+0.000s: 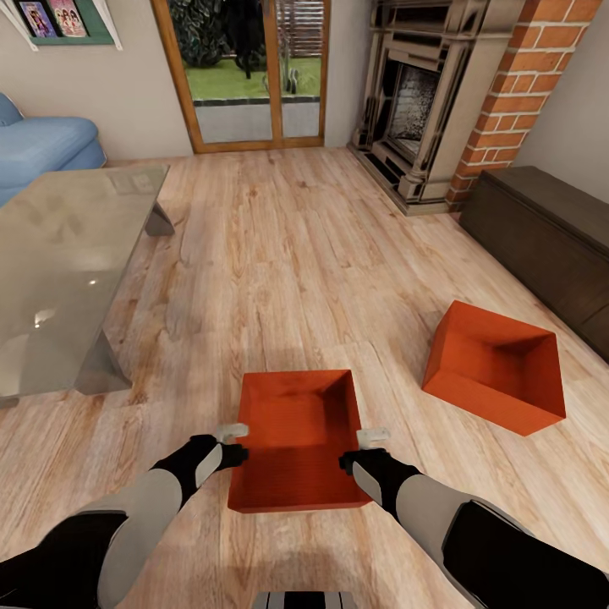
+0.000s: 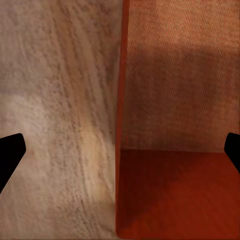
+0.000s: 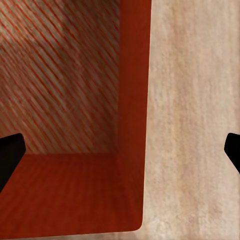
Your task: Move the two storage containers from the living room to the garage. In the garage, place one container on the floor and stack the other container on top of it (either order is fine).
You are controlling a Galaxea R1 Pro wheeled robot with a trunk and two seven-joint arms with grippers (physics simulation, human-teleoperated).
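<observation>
The left pincer point(image 1: 234, 433) hangs spread over the near storage container's point(image 1: 298, 440) left wall, one finger point(image 2: 11, 152) outside, one inside — set to clamp that rim. The right pincer point(image 1: 373, 439) straddles the opposite wall likewise, released. That bin sits on the living-room plank floor point(image 1: 279, 254); the second container point(image 1: 497, 365) stands upright, further right, near a dark cabinet point(image 1: 550, 237).

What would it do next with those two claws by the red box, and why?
Probably lower both and close them on the walls. The left gripper and right gripper hang open at opposite side walls of the near container, each straddling a wall in the wrist views, gripping nothing yet.
</observation>
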